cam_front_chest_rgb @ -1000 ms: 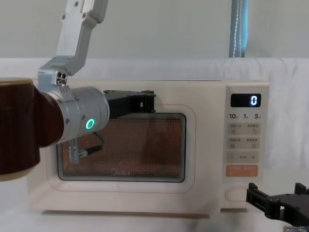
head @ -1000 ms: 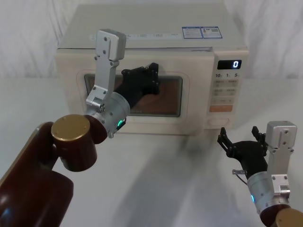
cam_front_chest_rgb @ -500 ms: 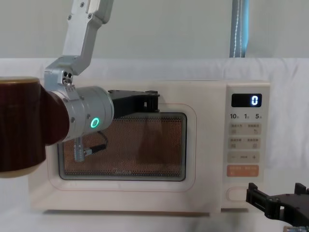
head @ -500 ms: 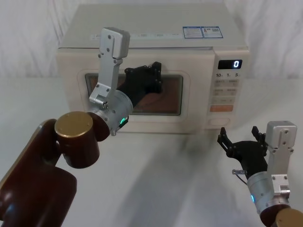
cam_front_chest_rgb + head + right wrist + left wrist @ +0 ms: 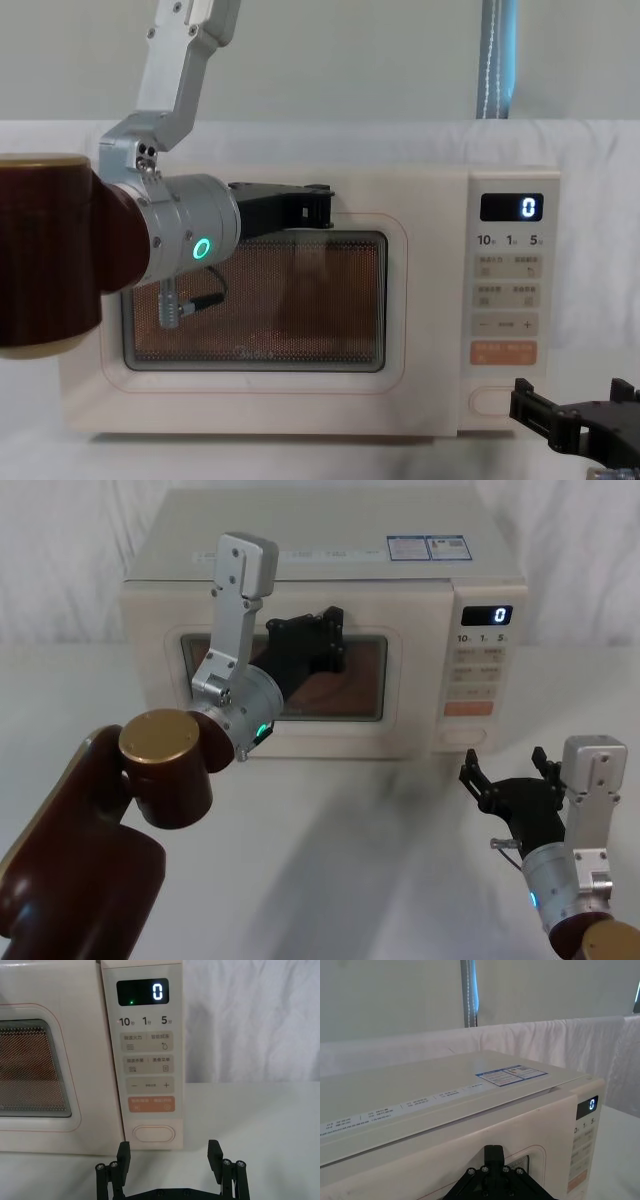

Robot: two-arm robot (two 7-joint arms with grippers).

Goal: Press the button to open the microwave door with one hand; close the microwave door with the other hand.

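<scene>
Left gripper (image 5: 328,640): tips against the microwave door (image 5: 390,695), at its upper frame; finger spread cannot be told.
Right gripper (image 5: 170,1157): fingers wide apart, holding nothing, low before the panel.
Button (image 5: 154,1133): smooth cream oval, just ahead between the right fingers.
Microwave (image 5: 440,300): boxy cream shell, door slightly ajar, mesh window.

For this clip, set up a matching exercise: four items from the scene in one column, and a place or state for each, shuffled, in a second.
Items:
1. black left end effector
2. black right end effector
3. wide oval cream button
4. black digital display

Places or states:
A. reads a blue 0
B. open, low in front of the control panel
C. bottom of the panel, under the orange rectangular key
D. at the top of the cream microwave door

Pairs: 1-D, 2-B, 3-C, 4-A
</scene>
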